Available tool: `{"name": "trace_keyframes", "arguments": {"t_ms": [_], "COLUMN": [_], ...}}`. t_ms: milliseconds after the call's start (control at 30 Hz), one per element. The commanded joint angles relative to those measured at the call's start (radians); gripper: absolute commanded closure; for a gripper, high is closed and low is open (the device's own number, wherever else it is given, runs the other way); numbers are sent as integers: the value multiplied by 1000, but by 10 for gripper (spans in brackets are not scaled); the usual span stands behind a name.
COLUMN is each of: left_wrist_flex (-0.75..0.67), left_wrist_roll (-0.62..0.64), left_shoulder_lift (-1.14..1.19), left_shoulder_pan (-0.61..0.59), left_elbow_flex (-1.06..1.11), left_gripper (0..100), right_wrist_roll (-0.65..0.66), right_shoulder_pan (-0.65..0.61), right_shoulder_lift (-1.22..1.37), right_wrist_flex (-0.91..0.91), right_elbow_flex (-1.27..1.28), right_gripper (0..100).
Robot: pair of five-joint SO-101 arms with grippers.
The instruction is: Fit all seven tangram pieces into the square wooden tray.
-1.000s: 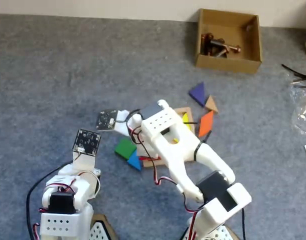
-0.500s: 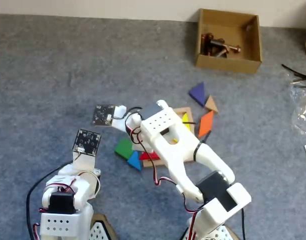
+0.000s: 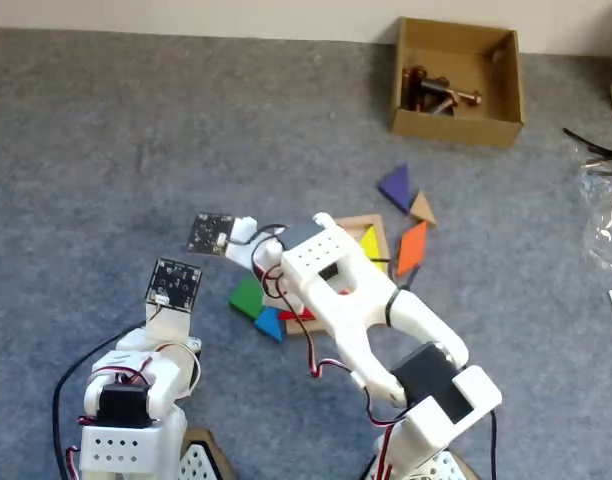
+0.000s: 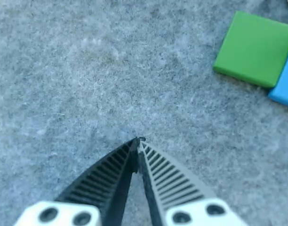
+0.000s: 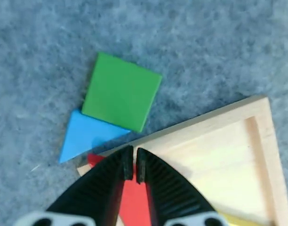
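Note:
The square wooden tray (image 5: 205, 120) lies mid-table, and my right arm (image 3: 336, 290) covers most of it in the high view. My right gripper (image 5: 134, 157) is shut with nothing in it, its tips over the tray's left near corner rim. A red piece (image 5: 133, 200) lies under the fingers, and a yellow piece (image 3: 371, 240) lies in the tray. Just outside that corner, a green square (image 5: 120, 92) and a blue triangle (image 5: 87, 136) touch each other. Orange (image 3: 412, 245), dark blue (image 3: 397, 185) and tan (image 3: 422, 207) pieces lie right of the tray. My left gripper (image 4: 137, 141) is shut over bare carpet, short of the green square (image 4: 254, 47).
A cardboard box (image 3: 456, 115) with metal parts stands at the back right. A clear plastic bag (image 3: 606, 230) and dark cables lie at the right edge. Grey carpet stretches open to the left and back.
My right arm has shifted slightly to the left. The red piece now shows at the tray's near left corner. The left arm has stayed still.

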Motion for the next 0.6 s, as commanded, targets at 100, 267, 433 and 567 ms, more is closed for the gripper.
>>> {"name": "trace_keyframes", "arguments": {"t_ms": [100, 267, 433, 567], "left_wrist_flex": [3, 3, 3, 3], "left_wrist_roll": [8, 8, 8, 8], "left_shoulder_lift": [-5, -5, -5, -5], "left_shoulder_pan": [24, 24, 24, 24], "left_elbow_flex": [21, 21, 21, 21], "left_gripper": [995, 995, 995, 995], "right_wrist_roll": [-14, -14, -11, -11], "right_shoulder_pan": [39, 105, 165, 185], "right_shoulder_lift": [-15, -15, -15, -15], "right_wrist_flex": [-21, 33, 50, 51], "right_elbow_flex": [4, 4, 4, 4], "right_gripper": [993, 993, 993, 993]}}
